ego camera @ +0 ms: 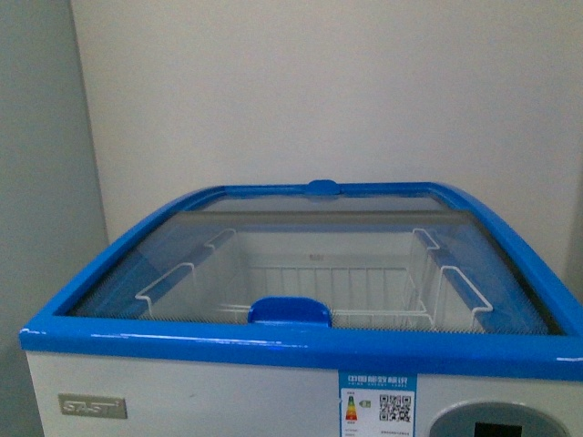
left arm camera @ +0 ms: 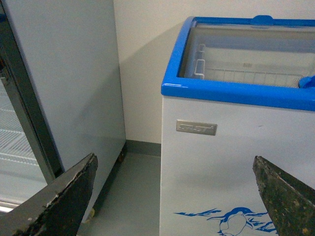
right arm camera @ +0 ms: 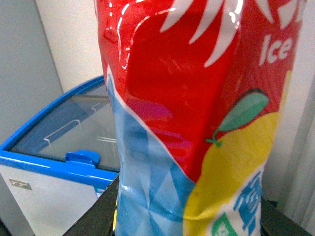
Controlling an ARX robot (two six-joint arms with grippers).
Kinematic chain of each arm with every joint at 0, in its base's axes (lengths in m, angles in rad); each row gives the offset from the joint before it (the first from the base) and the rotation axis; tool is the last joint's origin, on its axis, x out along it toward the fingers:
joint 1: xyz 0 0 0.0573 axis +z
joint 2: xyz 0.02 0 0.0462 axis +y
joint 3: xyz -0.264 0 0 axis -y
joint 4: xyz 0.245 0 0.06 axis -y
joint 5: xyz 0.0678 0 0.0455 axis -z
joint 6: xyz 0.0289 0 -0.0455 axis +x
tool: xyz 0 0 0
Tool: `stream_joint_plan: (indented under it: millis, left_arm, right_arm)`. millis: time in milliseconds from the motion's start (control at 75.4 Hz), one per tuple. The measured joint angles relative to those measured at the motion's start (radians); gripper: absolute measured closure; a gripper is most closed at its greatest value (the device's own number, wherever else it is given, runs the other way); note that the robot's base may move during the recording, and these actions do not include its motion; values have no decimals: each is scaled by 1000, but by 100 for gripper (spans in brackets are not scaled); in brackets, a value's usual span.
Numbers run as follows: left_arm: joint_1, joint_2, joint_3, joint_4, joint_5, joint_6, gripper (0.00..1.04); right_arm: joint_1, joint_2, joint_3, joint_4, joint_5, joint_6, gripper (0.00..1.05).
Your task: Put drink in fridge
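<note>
**Drink** [right arm camera: 197, 118]: plastic bottle, seen close up in the right wrist view only. The wrap label is red above, with white ray-like strokes and the white word "Ice". Below that are a yellow lemon with a green leaf, a pale blue faceted band, and blue characters too cropped to read. Cap and liquid are out of frame.

**Position:** the drink stands upright in the right gripper [right arm camera: 189, 219]. A dark finger presses on each side of the lower body, so the gripper is closed on the bottle. The bottle is held in the air, short of the fridge and above its rim level. It is not visible in the front view.

**Fridge** [ego camera: 182, 339]: white chest freezer with a blue rim.
- The curved glass top lies across the opening.
- There is a blue handle [ego camera: 290, 310] at the near edge and a second blue handle [ego camera: 321, 188] at the far edge.
- White wire baskets [ego camera: 364, 282] show through the glass.
- The front panel carries a silver embossed nameplate [ego camera: 92, 406] with illegible lettering.
- It also carries a blue energy label [ego camera: 377, 405] with a Chinese heading, coloured bars and a QR code, and a blue penguin decal [left arm camera: 231, 221].

**Left gripper** [left arm camera: 174, 160]: spread wide, with nothing between the worn dark fingers. It is low in front of the fridge's front panel.

**Upright cabinet** [left arm camera: 69, 88]: grey-white, standing just beside the fridge on a grey floor [left arm camera: 133, 191].
</note>
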Motion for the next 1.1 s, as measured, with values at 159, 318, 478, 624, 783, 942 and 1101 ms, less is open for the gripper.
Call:
stream_joint_plan:
  millis: [159,318,478,624,783,942,1101]
  left_arm:
    - [63,180,51,-36,235,-119,8]
    - [50,629,148,360,383,-102,8]
    - [-23,1040,332,687,528,101,8]
    - [-117,1240,484,690,663,317,8]
    - [-259,1401,657,562,667,600,8]
    - [-323,1510,767,498,659,719,8]
    - [-328,1612,869,434,660,805,8]
  right_arm:
    - [0,0,0,0,0,0,65]
    - [1,0,0,0,1,0,65]
    - [1,0,0,0,-1,0,65]
    - [1,0,0,0,0,0,65]
    - [1,0,0,0,0,0,65]
    - [1,0,0,0,0,0,65]
    - [1,0,0,0,0,0,65]
